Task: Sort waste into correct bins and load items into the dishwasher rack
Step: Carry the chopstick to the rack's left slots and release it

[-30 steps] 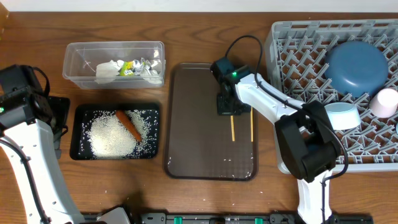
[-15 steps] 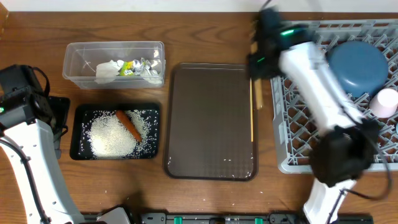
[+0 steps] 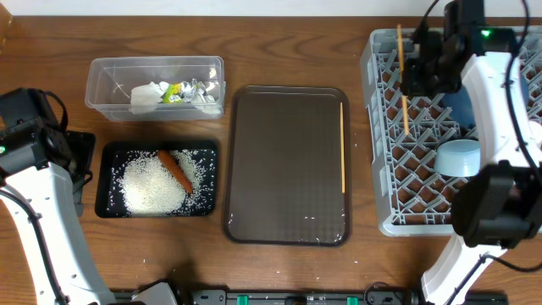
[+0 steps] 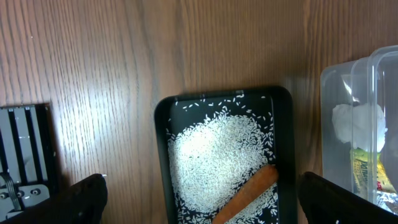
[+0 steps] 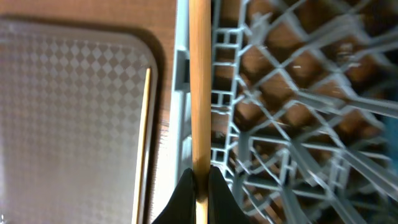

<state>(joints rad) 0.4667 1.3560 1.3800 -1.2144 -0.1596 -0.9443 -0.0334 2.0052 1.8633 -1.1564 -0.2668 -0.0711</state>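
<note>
The right claw (image 5: 199, 186) is pinched on 1 chopstick (image 5: 200, 93), which sticks out on both sides of its tips, above the left edge of the grey rack (image 3: 415, 195). The other chopstick (image 3: 342, 148) lies along the brown tray's (image 3: 279, 169) right rim. The left claw (image 4: 202, 190) is spread wide above the black tray (image 4: 160, 155) of rice (image 4: 211, 149) and carrot (image 4: 249, 190).

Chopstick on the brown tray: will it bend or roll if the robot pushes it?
Probably stiff: the chopstick lies straight. It looks thin and wooden, so likely light. It might slide or roll, though the raised rim of the brown tray beside it would likely stop it.
</note>
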